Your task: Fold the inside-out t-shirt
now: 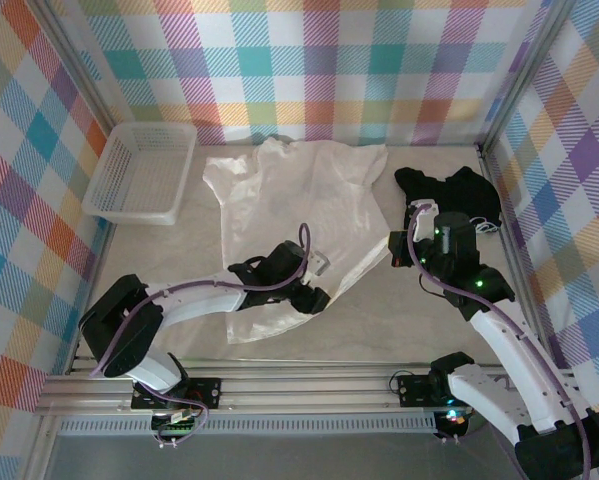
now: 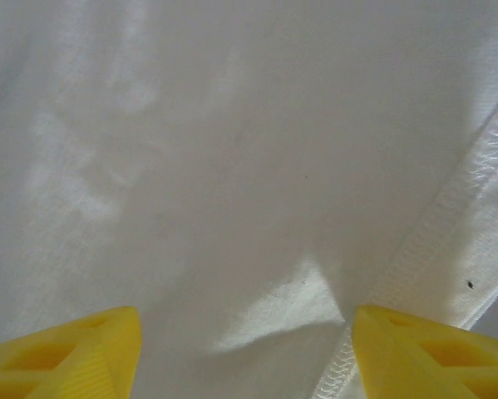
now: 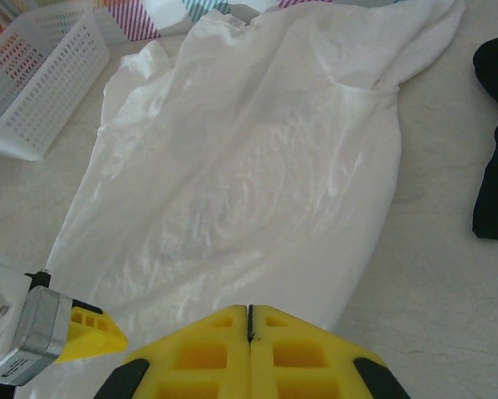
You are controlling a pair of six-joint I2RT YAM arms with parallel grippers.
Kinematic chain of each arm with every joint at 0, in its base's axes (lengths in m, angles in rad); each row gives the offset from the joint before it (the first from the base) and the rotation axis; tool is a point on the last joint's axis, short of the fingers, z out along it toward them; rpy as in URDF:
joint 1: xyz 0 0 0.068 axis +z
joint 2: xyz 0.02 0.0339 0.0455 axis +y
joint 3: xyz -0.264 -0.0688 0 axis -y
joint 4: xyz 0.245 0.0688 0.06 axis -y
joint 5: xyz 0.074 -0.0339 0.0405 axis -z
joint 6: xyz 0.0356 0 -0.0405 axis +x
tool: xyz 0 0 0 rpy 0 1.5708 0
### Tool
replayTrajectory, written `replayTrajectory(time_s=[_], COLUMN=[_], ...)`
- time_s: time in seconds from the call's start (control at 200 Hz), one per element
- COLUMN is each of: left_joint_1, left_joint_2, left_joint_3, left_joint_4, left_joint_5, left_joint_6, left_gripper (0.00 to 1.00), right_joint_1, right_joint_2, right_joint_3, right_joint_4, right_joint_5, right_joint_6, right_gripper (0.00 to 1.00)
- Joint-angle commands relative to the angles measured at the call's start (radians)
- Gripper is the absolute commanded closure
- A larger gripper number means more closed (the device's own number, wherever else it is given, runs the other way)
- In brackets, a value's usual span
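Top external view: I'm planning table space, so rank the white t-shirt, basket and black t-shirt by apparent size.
1. white t-shirt, spread out, clearly largest.
2. basket.
3. black t-shirt, bunched; the right arm hides part, so its rank against the basket is unsure.

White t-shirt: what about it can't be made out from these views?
Top external: the left arm hides part of the near hem of the white t-shirt.
Left wrist: the finger bases of the left gripper are cut off by the bottom edge; contact with the cloth is unclear.
Right wrist: the shut right gripper covers the shirt's near edge; the black t-shirt is cropped at the right edge.
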Motion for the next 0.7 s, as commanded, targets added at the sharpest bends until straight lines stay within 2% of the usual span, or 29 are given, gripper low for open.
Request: replayTrajectory(time_s=[0.0,0.135,0.53,0.695], left_joint_1=[-0.006,-0.006,-0.005,-0.006], left_joint_2=[0.022,0.041,0.044,0.073], left_joint_3=[0.036,0.050,0.039,0.063], left_joint_4=[0.000,-0.013,0.008,-0.011], left_joint_5=[0.069,0.064,0.152,0.088], left_joint_6=[0.035,0.044,0.058,0.054], left_gripper=[0.31,0.28,0.23,0.26], right_joint_1=[-0.006,-0.005,-0.005,-0.007], right_joint_2=[-0.012,-0.012,-0.009,-0.008], right_joint_3=[0.013,0.013,0.001,-0.004], right_joint_4=[0.007,0.007,0.007,0.010], right_joint_5=[-0.003,-0.003,0.006,0.007], right_joint_6=[-0.021,-0.023,-0.027,-0.027], right_gripper=[1.00,1.00,1.00,1.00])
